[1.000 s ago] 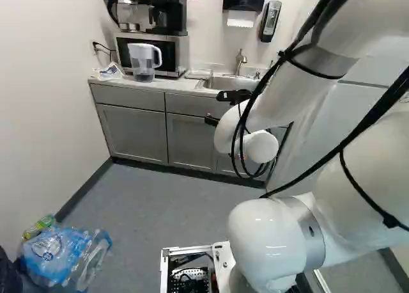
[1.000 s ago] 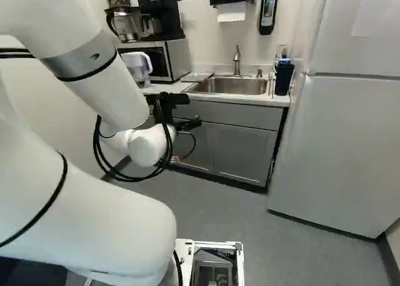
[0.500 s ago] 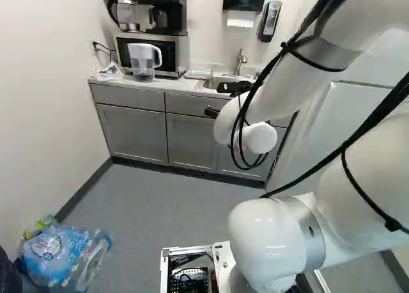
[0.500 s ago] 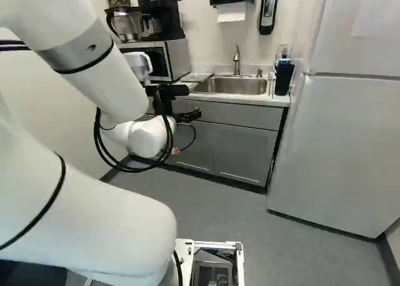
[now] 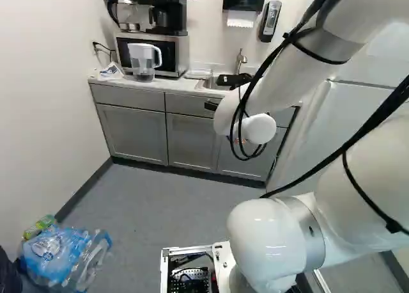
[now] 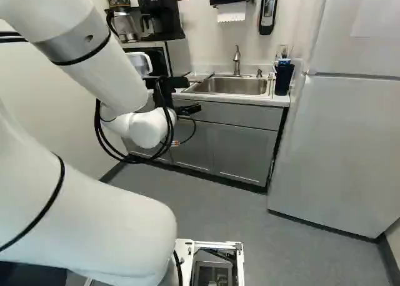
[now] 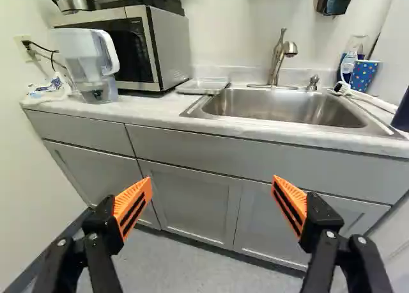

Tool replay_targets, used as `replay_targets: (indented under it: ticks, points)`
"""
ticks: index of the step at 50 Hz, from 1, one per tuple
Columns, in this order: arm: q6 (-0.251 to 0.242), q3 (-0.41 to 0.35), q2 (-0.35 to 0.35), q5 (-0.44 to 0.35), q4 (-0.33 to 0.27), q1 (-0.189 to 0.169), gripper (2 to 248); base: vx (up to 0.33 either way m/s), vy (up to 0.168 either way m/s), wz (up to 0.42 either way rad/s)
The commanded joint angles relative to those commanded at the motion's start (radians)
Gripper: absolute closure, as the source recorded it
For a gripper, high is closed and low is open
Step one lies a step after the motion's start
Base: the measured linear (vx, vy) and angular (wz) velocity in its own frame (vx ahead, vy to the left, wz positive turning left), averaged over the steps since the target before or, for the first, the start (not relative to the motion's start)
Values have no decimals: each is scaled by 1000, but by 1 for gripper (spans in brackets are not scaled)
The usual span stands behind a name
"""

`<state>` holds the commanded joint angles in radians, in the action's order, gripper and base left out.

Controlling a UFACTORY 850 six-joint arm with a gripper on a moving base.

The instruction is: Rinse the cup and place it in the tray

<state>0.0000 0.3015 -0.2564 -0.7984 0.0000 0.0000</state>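
Though near ctr. (image 7: 150, 112) w/ sink (image 7: 287, 106), cup (image 7: 363, 76), tray (image 7: 202, 85) & microwave (image 7: 171, 47), pincer (image 6: 193, 95) released, gray flr. (image 7: 172, 261) below.

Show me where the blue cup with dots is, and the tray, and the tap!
Blue dotted cup (image 7: 364, 75): wrist view, on the middle of its side.
Tray (image 7: 203, 85): wrist view, on its flat top.
Tap (image 7: 277, 60): wrist view, on its upright metal body.

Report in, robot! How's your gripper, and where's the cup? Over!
Gripper open, nothing held. Spotted blue cup beside sink, not in tray. Dark tumbler right by cup, might get in the way. Over.
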Motion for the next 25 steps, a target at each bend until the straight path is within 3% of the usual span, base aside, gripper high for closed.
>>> replay_targets:
  ticks: [25]
  points:
    - [0, 60, 2, 35, 0, 0, 3, 0, 0, 0]
